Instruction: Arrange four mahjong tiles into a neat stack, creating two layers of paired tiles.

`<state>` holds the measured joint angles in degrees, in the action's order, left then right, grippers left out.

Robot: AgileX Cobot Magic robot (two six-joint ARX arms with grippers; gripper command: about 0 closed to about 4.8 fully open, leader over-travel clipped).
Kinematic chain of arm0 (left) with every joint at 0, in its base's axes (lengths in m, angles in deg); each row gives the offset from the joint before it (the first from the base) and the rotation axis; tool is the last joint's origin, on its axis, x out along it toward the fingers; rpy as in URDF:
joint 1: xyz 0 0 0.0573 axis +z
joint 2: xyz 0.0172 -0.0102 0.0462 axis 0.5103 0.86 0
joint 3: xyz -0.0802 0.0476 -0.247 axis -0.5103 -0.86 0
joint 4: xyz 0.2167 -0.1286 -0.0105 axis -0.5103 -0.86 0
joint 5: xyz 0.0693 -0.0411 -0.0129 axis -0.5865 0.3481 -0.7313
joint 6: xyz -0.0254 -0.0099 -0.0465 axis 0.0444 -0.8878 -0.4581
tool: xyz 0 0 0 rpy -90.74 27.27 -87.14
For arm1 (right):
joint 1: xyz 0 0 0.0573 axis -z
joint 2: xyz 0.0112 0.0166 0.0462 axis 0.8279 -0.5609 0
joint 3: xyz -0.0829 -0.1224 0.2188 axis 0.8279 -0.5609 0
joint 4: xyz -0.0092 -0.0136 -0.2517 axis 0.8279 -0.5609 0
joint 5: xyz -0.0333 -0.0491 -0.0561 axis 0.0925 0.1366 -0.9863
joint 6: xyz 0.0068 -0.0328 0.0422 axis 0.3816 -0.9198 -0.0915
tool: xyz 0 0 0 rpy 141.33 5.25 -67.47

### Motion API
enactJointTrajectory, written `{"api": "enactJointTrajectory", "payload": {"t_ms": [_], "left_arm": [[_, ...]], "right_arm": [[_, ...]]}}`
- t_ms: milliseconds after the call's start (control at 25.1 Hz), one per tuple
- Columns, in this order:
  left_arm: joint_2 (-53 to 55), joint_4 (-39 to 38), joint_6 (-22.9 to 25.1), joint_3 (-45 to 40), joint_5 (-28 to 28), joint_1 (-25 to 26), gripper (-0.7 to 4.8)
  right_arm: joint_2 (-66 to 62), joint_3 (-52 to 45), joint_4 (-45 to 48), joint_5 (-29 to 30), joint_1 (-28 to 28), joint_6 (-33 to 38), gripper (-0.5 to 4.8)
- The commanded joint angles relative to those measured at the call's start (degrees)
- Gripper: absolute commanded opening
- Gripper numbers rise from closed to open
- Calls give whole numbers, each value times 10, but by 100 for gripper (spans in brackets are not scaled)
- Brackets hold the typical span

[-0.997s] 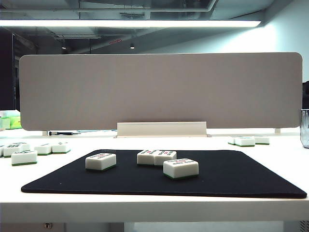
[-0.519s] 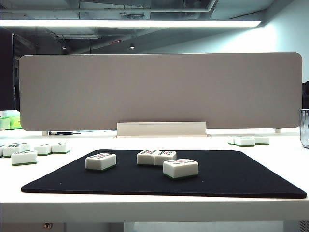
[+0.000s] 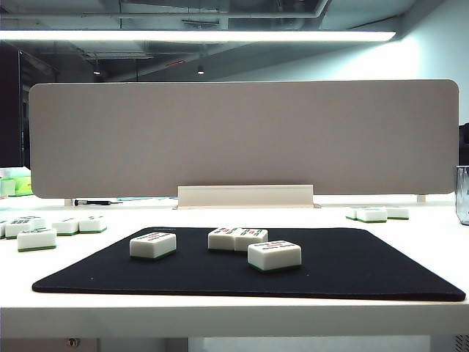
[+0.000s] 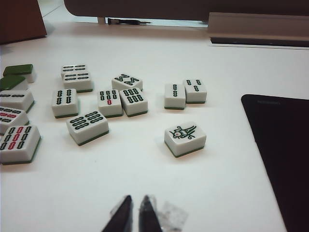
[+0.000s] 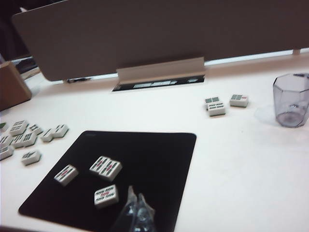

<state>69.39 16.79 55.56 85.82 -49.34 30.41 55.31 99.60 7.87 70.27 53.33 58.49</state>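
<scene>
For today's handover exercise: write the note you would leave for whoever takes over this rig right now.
Left gripper: shut, empty, above the white table beside the loose spare tiles.
Right gripper: looks shut, empty, over the black mat near its front edge.
Four mahjong tiles on the mat, all flat: one at left, two touching in the middle, one in front.
Done: nothing stacked.
Left: pair two tiles, set two on top.
</scene>
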Motion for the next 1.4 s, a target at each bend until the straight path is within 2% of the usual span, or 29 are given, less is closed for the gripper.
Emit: {"api": "enactJointTrajectory", "payload": {"t_ms": [40, 359, 519, 718, 1117, 1237, 1396], "left_arm": [[0, -7, -2, 0, 0, 0, 21], [0, -6, -13, 0, -2, 0, 21], [0, -6, -32, 0, 5, -1, 21], [0, -6, -32, 11, 35, 0, 21], [16, -9, -49, 113, 53, 0, 21], [63, -11, -42, 171, 67, 0, 21], [207, -12, -32, 280, 116, 0, 21]], "right_arm": [[6, 26, -43, 37, -1, -2, -1], [6, 81, -167, 193, -1, -2, -1], [6, 83, -193, 196, -1, -10, -1], [6, 83, -194, 194, -1, -20, -1], [6, 82, -194, 194, -1, -34, -1], [6, 81, -194, 193, -1, -34, -1], [6, 80, -195, 192, -1, -34, -1]]}}
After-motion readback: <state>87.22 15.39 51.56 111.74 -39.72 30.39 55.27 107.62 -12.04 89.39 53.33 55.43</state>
